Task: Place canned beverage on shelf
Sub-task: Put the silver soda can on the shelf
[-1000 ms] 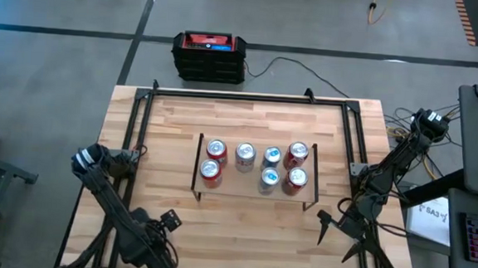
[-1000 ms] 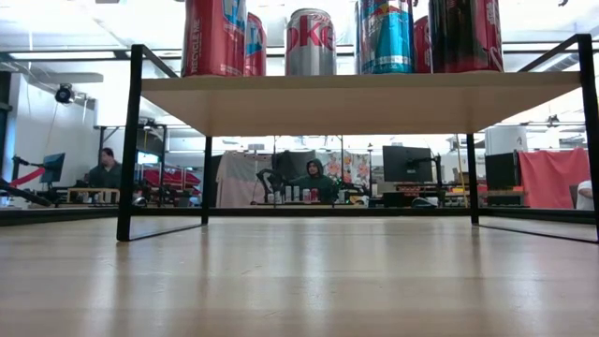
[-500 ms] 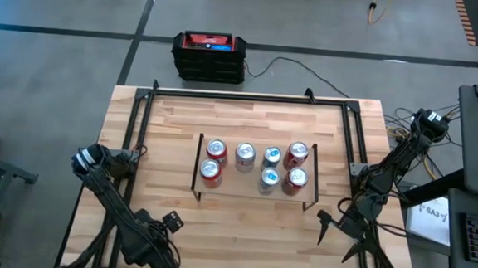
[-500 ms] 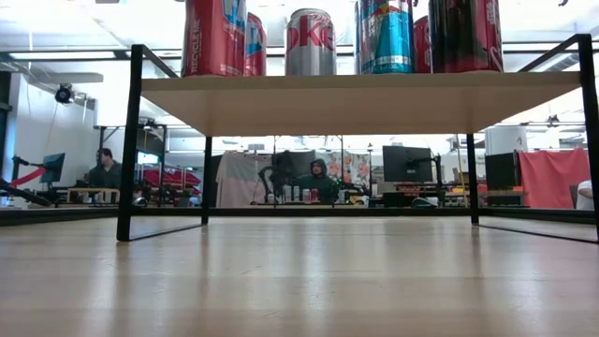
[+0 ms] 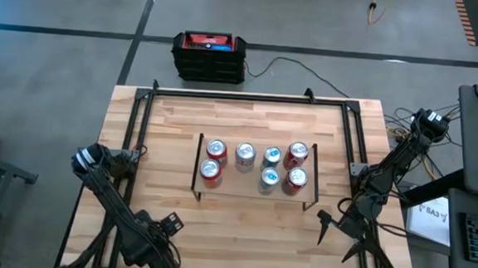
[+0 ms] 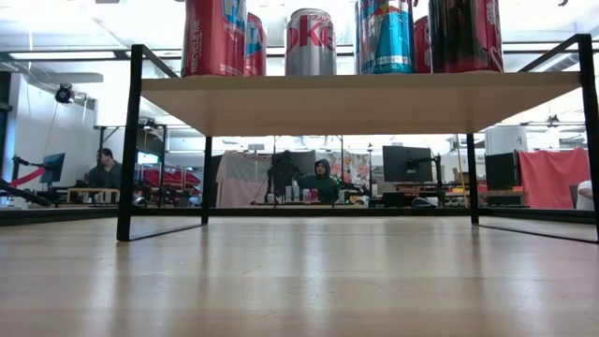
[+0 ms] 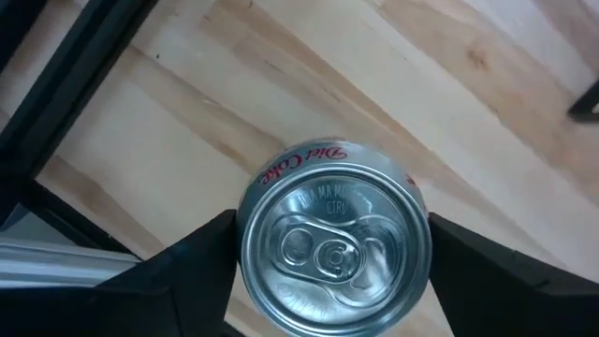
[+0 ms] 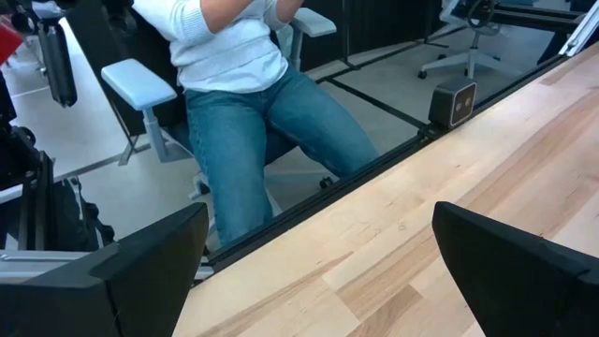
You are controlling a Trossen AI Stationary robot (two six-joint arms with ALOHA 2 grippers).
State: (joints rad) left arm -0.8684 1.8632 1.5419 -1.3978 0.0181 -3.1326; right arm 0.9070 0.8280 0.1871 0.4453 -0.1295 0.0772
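Left gripper [image 7: 332,257] straddles Diet Coke can [image 7: 334,251], fingers [image 7: 192,257] at either side of can wall, contact unclear; grip not confirmed. Can upright on table [image 5: 172,138], at near-left corner, well clear of shelf [image 5: 252,190]. Can likely rigid but dentable, smooth, slippery; hold mid-wall, modest squeeze. Shelf holds seven cans. Right gripper [image 5: 338,237] open wide, empty, near shelf's right end.
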